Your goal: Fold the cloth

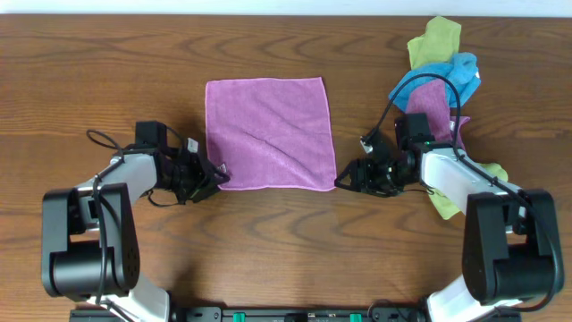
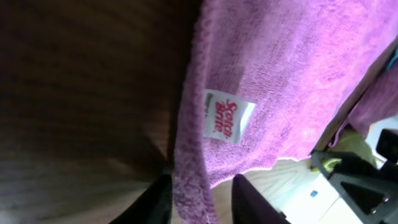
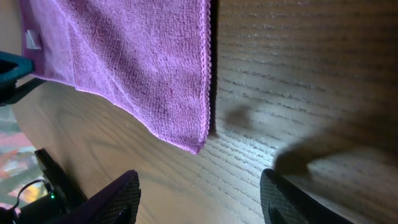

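While one purple cloth (image 1: 268, 132) lies flat, square and lightly creased on the table (image 1: 89, 72), one heap of green, blue and purple cloths (image 1: 442, 63) sits off its far right corner. Its single white tag (image 2: 227, 118) reads "Scotch-Brite" in red. Of two grippers, the left gripper (image 2: 194, 199) is closing on the cloth's near left corner, and the right gripper (image 3: 199, 193) stands spread just short of its near right corner.

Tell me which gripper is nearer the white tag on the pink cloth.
Left. The left gripper straddles the cloth edge just beside the tag; the right gripper sits open off the opposite front corner.
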Tool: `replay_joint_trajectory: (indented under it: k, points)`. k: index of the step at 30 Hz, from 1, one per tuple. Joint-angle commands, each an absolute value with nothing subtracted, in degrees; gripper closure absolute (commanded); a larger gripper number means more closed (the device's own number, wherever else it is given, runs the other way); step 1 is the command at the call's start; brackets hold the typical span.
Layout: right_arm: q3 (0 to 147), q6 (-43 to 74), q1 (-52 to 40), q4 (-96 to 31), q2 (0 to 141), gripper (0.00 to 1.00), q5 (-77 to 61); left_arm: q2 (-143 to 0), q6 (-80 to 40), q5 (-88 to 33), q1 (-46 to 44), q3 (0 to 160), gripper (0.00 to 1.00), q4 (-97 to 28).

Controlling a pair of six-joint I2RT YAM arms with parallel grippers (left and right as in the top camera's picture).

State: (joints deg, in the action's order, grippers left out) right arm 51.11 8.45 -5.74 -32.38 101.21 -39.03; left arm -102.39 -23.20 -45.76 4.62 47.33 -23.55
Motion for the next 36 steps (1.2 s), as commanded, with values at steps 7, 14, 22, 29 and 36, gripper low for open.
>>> replay_joint_trajectory:
  k: [7,14,22,29,36]
  points:
    - [50.8,7.6,-6.0,-35.6,101.4,0.36,-39.3,-103.5,-23.4,-46.2,4.6,47.5,0.93,-23.5]
    - [50.8,9.1,-10.3,-33.5,101.4,0.32,-39.9,-103.5,-24.7,-47.9,4.6,47.6,0.94,-23.5]
    - [50.8,12.2,-11.7,-29.9,101.4,0.36,-37.5,-103.5,-24.9,-51.0,4.6,49.0,0.94,-23.5]
    - [50.8,13.5,-12.5,-29.1,104.7,0.41,-35.8,-103.4,-24.9,-50.9,4.6,49.0,0.94,-23.5]
    - [50.8,14.3,-12.5,-27.3,109.4,0.5,-35.7,-103.4,-24.9,-50.9,4.6,49.0,0.94,-23.6]
